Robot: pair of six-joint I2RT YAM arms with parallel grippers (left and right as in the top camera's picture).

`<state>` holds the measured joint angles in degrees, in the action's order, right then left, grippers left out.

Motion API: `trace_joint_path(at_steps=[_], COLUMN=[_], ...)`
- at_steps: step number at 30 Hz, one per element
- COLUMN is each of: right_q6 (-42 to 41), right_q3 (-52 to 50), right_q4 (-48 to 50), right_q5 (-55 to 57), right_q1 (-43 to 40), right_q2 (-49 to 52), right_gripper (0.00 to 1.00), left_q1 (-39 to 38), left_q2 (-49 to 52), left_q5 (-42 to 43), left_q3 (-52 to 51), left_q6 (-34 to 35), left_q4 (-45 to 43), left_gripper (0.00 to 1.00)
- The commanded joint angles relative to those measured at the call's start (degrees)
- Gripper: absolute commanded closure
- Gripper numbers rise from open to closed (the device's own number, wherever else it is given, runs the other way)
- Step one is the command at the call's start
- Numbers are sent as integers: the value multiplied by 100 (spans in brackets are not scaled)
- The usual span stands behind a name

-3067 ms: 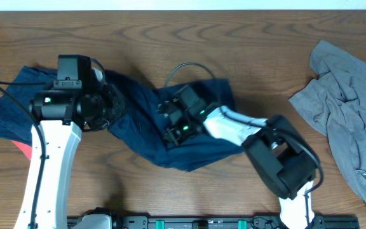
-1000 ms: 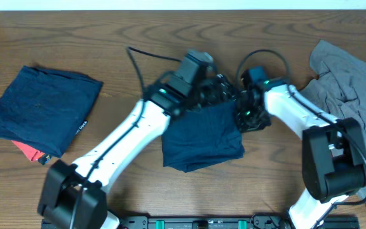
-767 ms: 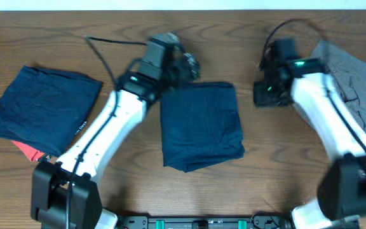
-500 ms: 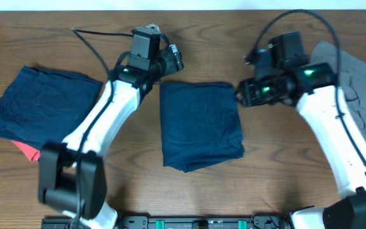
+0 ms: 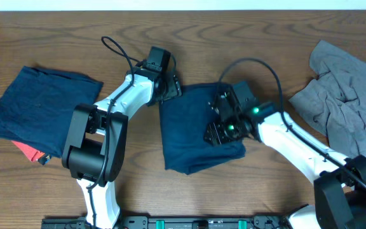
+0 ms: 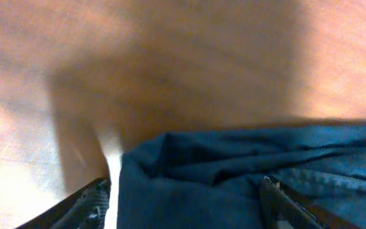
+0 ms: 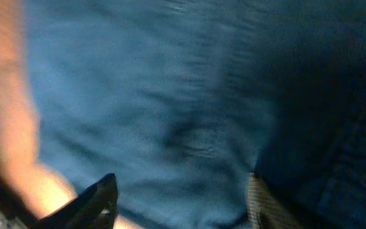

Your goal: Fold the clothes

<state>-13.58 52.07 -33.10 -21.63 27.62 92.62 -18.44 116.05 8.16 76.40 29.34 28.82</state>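
Left wrist view: left fingers [image 6: 89,200] spread over the navy garment [image 6: 234,168] (right fingers [image 7: 100,197] too).

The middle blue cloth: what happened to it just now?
The blue cloth went from a crumpled spread to a folded rectangle. Both arms pulled away, then returned: left gripper at its top-left corner, right gripper over its right side. The navy stack and grey garment stayed put.
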Motion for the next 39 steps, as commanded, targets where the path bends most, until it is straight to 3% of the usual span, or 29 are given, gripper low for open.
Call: trace_joint_path(at_steps=[1, 7, 10, 14, 20, 23, 29, 39], right_q6=[-341, -485, -479, -22, 166, 166, 166, 164], right_q3=[-549, -992, -957, -719, -511, -516, -516, -516], right_q4=[310, 774, 1259, 1915, 1867, 1755, 1661, 1650], right_q5=[680, 2072, 2927, 2680, 2131, 2133, 2133, 2133], right_q1=[-2, -433, -782, -1266, -1381, -1283, -1233, -1231], right_q2=[31, 31, 28, 28, 28, 28, 28, 28], right_gripper=[32, 31, 26, 22, 21, 21, 20, 20], left_q1=[15, 9, 11, 9, 9, 0, -81, -728], left_q2=[48, 48, 48, -20, -584, -789, -590, 181], left_q5=[-76, -72, 50, 514, 1075, 1768, 2691, 3154], left_q3=[0, 0, 0, 2, 2, 2, 0, 0], left_q6=[-87, -83, -85, -238, -402, -739, -787, -769], left_q4=[699, 2702, 3432, 3775, 3008, 2107, 990, 328], left_gripper=[23, 23, 23, 21, 17, 2, 2, 2])
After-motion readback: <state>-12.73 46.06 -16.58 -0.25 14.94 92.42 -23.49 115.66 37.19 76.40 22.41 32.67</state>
